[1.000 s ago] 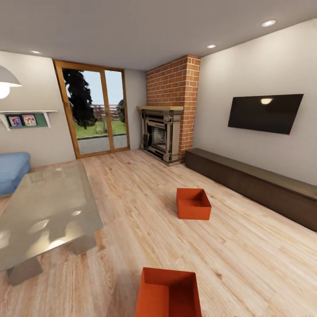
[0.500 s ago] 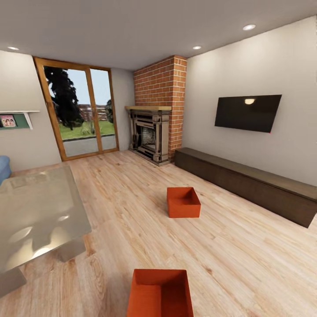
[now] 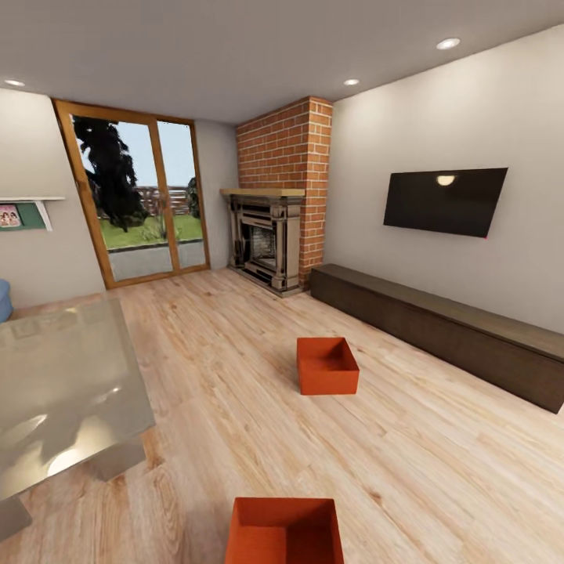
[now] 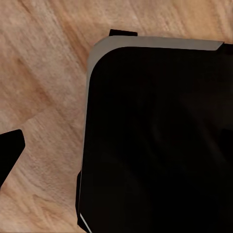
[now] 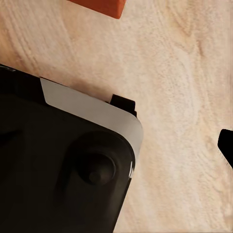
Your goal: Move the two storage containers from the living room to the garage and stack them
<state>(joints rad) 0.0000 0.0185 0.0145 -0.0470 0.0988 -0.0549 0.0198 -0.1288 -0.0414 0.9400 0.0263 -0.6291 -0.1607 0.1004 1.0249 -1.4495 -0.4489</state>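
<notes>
- Step in hand, as I judge it: the approach. Both bins sit on the plank floor [image 3: 235,368] of the living room; neither is lifted and nothing has gone to the garage.
- Near bin [image 3: 286,531]: at the bottom edge of the head view, just in front of the robot, open top up, cut off by the frame. Its far rim runs left to right; the long axis cannot be told with so much hidden.
- Far bin [image 3: 327,365]: mid-floor, well apart from the near one, between the glass table [image 3: 63,384] on the left and the long dark cabinet [image 3: 446,329] on the right. Upright, open top up, looks close to square from here; its sides run slightly skewed to the near bin's, one corner turned a little toward the fireplace [image 3: 270,239].
- Right wrist view: an orange corner [image 5: 99,6], probably the near bin, lies on the planks near the robot's dark base [image 5: 58,170].
- Grippers: whether the fingers of either are apart or together cannot be told; each wrist view catches just a dark tip at its edge. Neither holds anything that I can see.
- Next move calls for: closing on the near bin, lowering the trunk, and bringing both arms down outside its opposite walls. The walls are thin, so a two-sided squeeze seems safer than pinching one rim.
</notes>
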